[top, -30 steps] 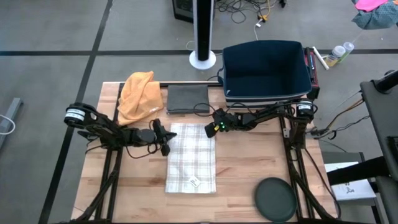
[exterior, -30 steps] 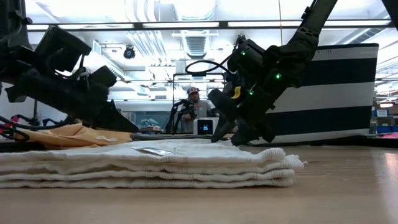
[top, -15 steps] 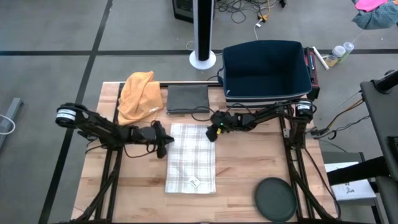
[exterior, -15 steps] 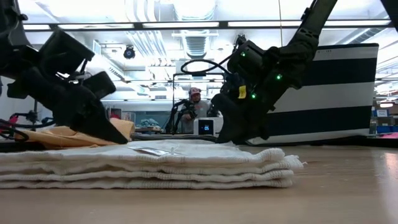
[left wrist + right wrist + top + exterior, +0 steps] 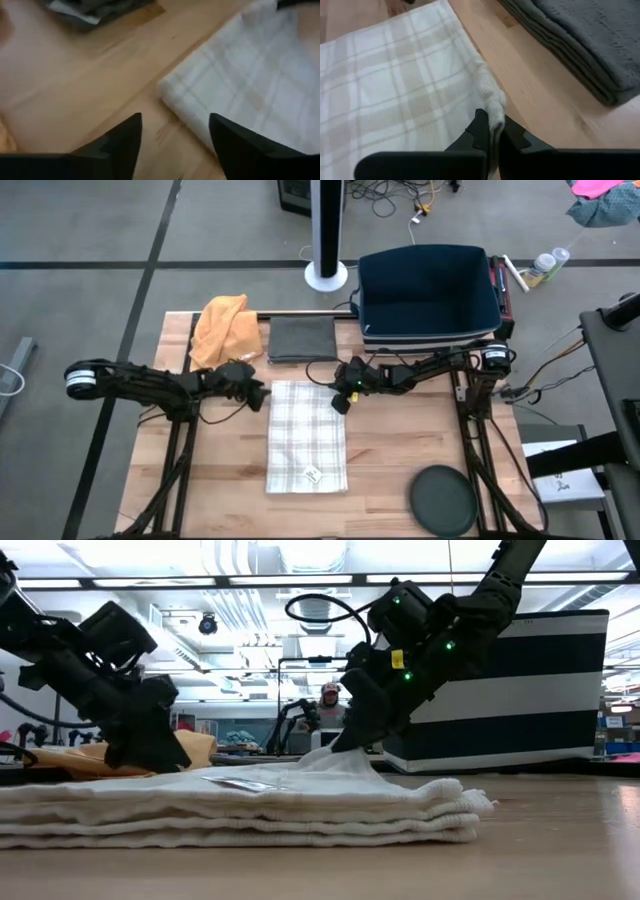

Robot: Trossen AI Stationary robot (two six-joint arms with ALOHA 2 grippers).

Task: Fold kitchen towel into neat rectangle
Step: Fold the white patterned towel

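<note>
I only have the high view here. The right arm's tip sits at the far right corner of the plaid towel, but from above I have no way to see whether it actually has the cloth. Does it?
Observer: Yes. In the right wrist view the right gripper is shut on the plaid towel, with the corner bunched between its fingers.
Operator: Is that corner off the stack?
Observer: In the low view the pinched corner is pulled up into a small peak above the folded layers.
Operator: And the left one?
Observer: The left gripper is open, holds nothing, and points at the towel's other far corner, with bare table beside it.
</note>
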